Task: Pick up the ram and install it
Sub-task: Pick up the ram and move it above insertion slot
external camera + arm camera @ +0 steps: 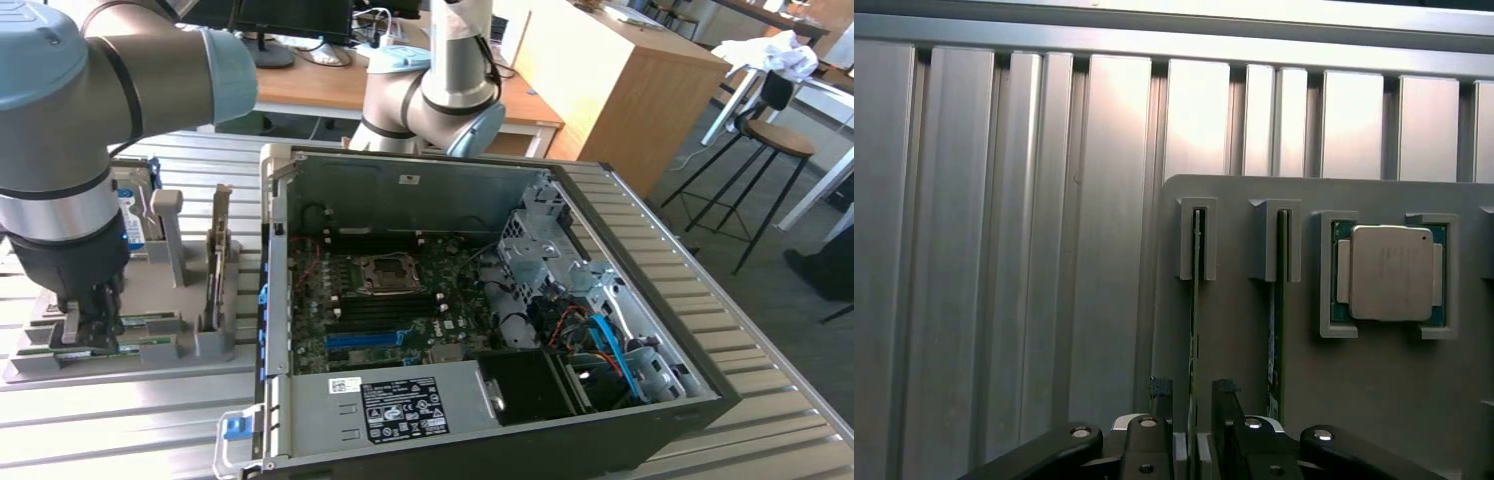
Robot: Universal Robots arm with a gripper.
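ribbed aluminium table (147,425), long grooved slats, office desks and a bar stool (777,140) well behind. one flat grey tray (1239,330) lying on it, taken as the landmark for everything below.

standing in the tray: two ram sticks on edge, side by side in matching end slots, plus one square silver processor (1392,272) in its own framed pocket, just past the second stick. first ram (1197,300) nearest the tray's outer edge; second ram (1282,300) one slot further in, with only a narrow lane between the two.

one robot arm, lowered over the tray from above. gripper (1192,398) down at the first ram, two black fingers (1226,400) spread apart and straddling that stick, one in the lane between the sticks, the other at the tray's outer edge. small gaps visible on both sides of the board, not clamped, nothing lifted.

one open computer case (400,195) just beside the tray, on the exterior view's right of it, side panel off, motherboard facing up.

wide bare table past the tray's outer edge, free of objects; tight clearance on the inner side.
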